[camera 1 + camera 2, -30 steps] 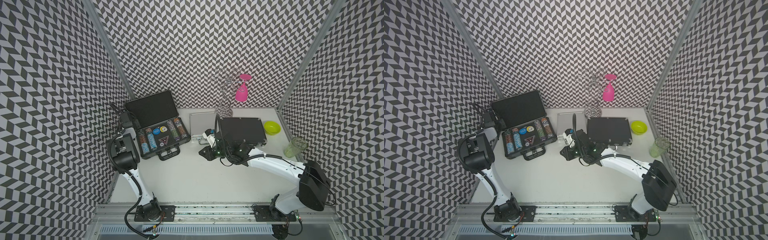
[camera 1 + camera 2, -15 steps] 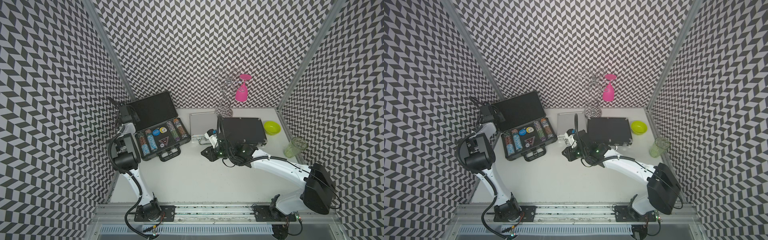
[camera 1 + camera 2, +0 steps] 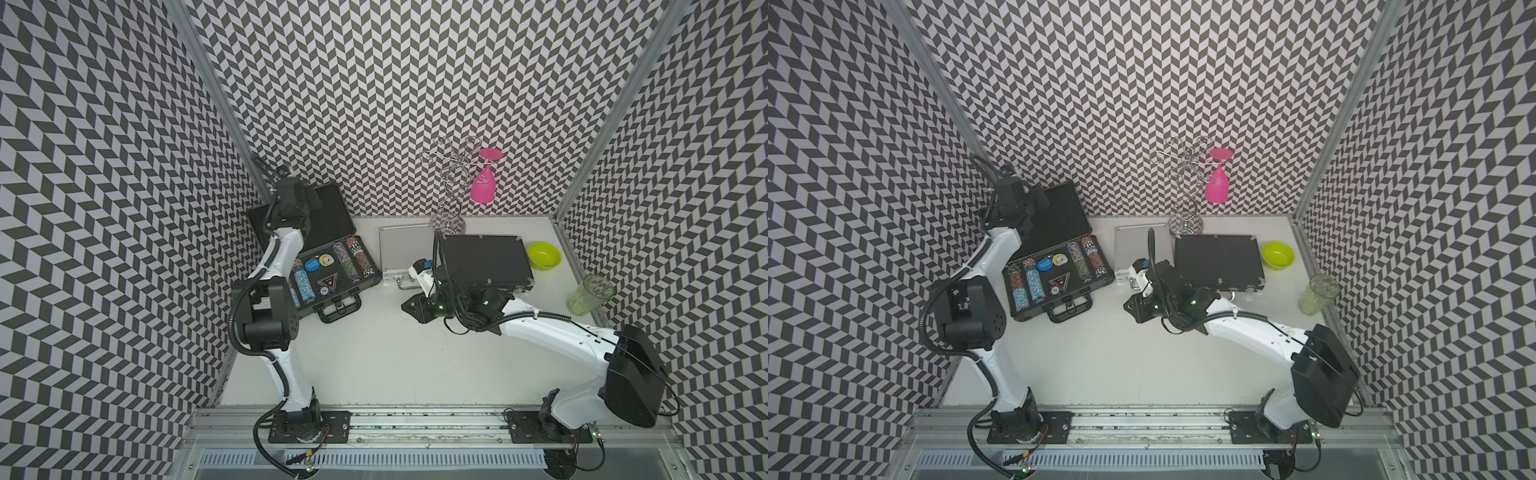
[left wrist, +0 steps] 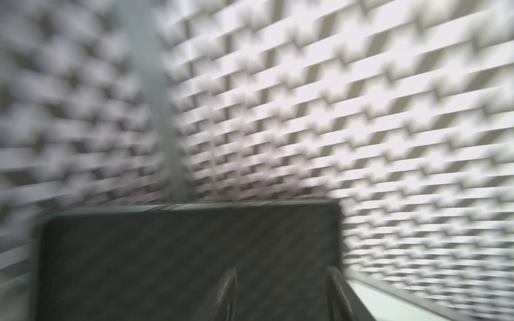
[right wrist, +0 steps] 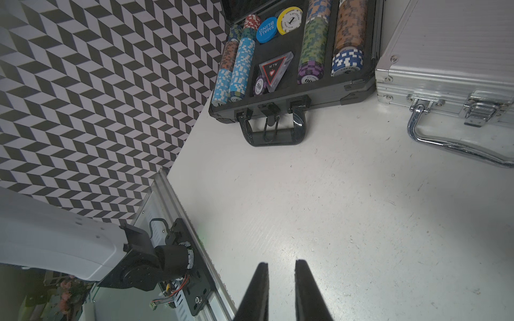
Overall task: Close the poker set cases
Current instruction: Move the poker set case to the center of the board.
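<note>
**Two cases down, one still open**

Nearest, the right gripper [image 5: 281, 266] hovers over the table [image 3: 374, 353], its fingers a narrow gap apart and holding nothing. Beyond it, the silver case [image 3: 401, 245] and the black case beside it [image 3: 484, 259] lie with lids down, apparently done. The chip-filled case [image 5: 328, 93] at the left stands open. Farthest back, the left gripper [image 4: 281, 273], fingers spread and empty, faces the raised lid [image 3: 332, 212]. Lowering that lid looks like the work left.
</note>
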